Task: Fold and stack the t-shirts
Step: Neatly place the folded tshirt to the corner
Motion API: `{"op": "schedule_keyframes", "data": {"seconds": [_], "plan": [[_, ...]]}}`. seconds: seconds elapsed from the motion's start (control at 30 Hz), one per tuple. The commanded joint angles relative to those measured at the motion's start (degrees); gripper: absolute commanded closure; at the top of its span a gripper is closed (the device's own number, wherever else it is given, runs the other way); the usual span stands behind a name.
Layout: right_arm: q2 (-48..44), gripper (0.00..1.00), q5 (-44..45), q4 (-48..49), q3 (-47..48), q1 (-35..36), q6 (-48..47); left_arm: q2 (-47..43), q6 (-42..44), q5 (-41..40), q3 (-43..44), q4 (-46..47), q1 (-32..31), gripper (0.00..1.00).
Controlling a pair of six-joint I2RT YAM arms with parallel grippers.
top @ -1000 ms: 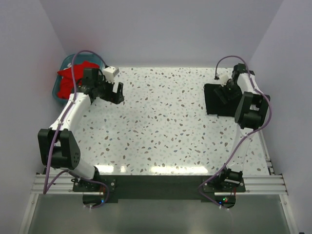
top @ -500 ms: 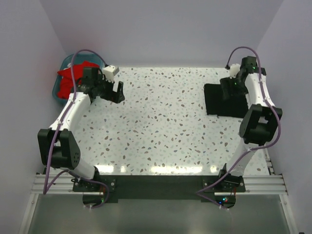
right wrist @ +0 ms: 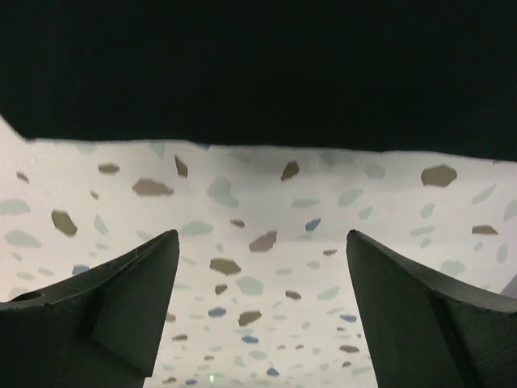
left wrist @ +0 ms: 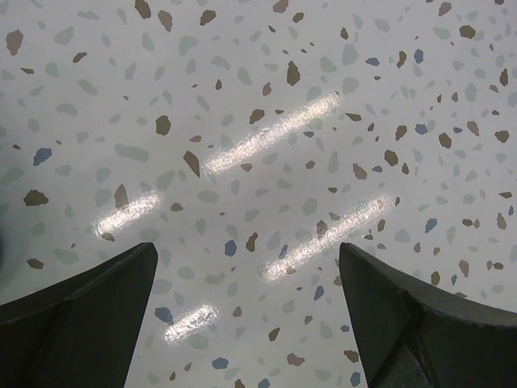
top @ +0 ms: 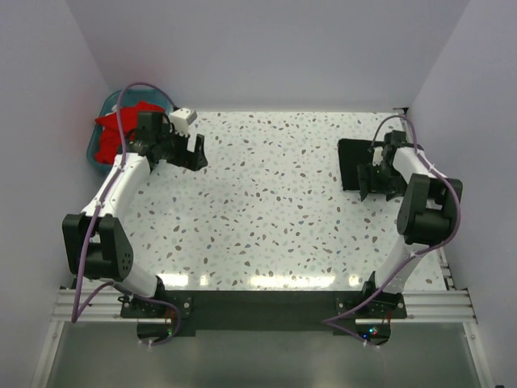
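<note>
Black t-shirt [top: 351, 162] lying folded, red t-shirts [top: 109, 142] waiting.
I am hovering right tool [right wrist: 262, 242] and left tool [left wrist: 246, 259], jaws apart; next, probably fetching red.

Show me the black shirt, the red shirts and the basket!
black t-shirt [top: 352, 160]: top view, the cloth's left part.
red t-shirts [top: 107, 145]: top view, middle of the heap.
teal basket [top: 110, 100]: top view, far rim.

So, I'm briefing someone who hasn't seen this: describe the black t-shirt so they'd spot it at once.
On the speckled table, look to the far right corner. The black t-shirt lies flat as a dark rectangle, the right gripper open at its near edge. It is the only black cloth; the red t-shirts are bunched in the teal basket at far left.
</note>
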Motion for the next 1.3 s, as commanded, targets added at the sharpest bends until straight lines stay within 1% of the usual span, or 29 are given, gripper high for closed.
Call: {"op": "schedule_keyframes", "data": {"seconds": [0.0, 0.1, 0.23, 0.4, 0.67, 0.9, 1.27], "plan": [[2.2, 0.12, 0.3, 8.5, -0.4, 0.4, 4.3, -2.5, -0.9, 1.0, 0.1, 0.4, 0.3, 0.0], [6.1, 0.12, 0.1, 11.8, 0.7, 0.4, 5.2, -2.9, -0.5, 0.4, 0.1, 0.2, 0.3, 0.0], [10.0, 0.12, 0.5, 15.1, 3.1, 0.3, 3.7, -3.1, 0.3, -0.2, 0.3, -0.4, 0.3, 0.0], [13.7, 0.12, 0.1, 16.3, 8.2, 0.4, 2.5, -3.4, 1.0, -0.9, 0.2, -0.8, 0.3, 0.0], [19.8, 0.11, 0.4, 16.8, 16.2, 0.4, 5.2, -2.9, 1.4, -1.9, 0.7, -1.5, 0.3, 0.0], [23.9, 0.11, 0.6, 16.8, 22.6, 0.7, 5.1, -1.9, 2.4, -2.5, 1.8, -3.0, 0.3, 0.0], [26.5, 0.1, 2.2, 18.6, 26.4, 0.2, -0.2, -1.1, 3.2, -2.6, 2.8, -4.1, 0.3, 0.0]]}}
